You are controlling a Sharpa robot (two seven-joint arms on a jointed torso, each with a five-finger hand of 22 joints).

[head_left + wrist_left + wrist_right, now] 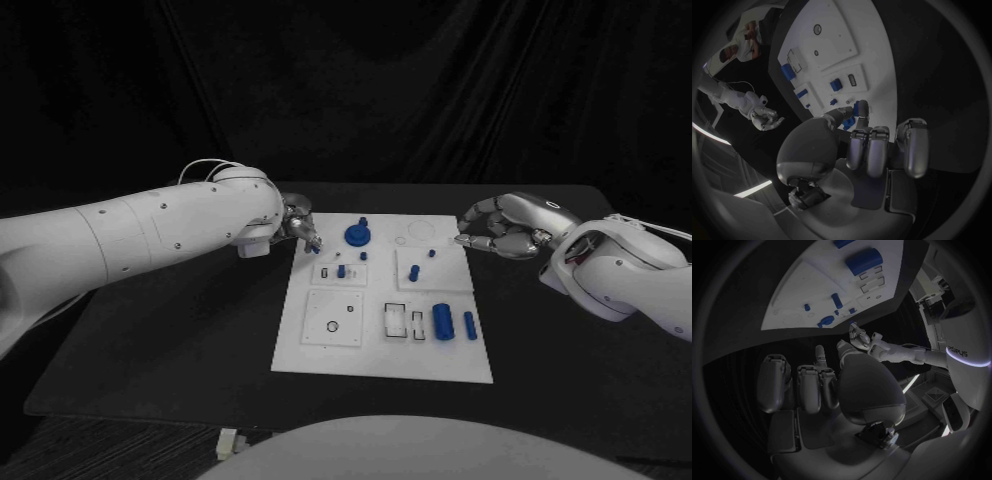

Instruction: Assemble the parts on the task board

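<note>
Plainly, in the head view the left hand (299, 225) sits over the task board (382, 360) at its 11 o'clock corner. Its fingertips are drawn together on what looks like a small blue part (315, 248). The blue geared piece (358, 236) stands just beside those fingertips, at about 3 o'clock from them, with smaller blue pegs (340, 270) near, at 5 o'clock. The right hand (505, 230) is at the board's 1 o'clock corner, fingers curled in with nothing visible between them. By my reading the left hand is the nearer to any seat on the board's far-left side, and the move turns on carrying its part to 4 or 5 o'clock and down.

From the left wrist view, the left hand (870, 145) pinches the small blue part (859, 111) between thumb and a fingertip, the other fingers folded. The part's long axis seems to run along the fingers, though it is too small to be sure. The task board (842, 45) lies beyond the fingertips, and the right hand (767, 117) is well apart across it.

From the right wrist view, the right hand (817, 385) has its fingers folded on nothing. The task board (811, 290) lies ahead of it, and the left hand (864, 340) is at the far corner. A thick blue cylinder (864, 260) rests on the board, well apart from both hands.
</note>
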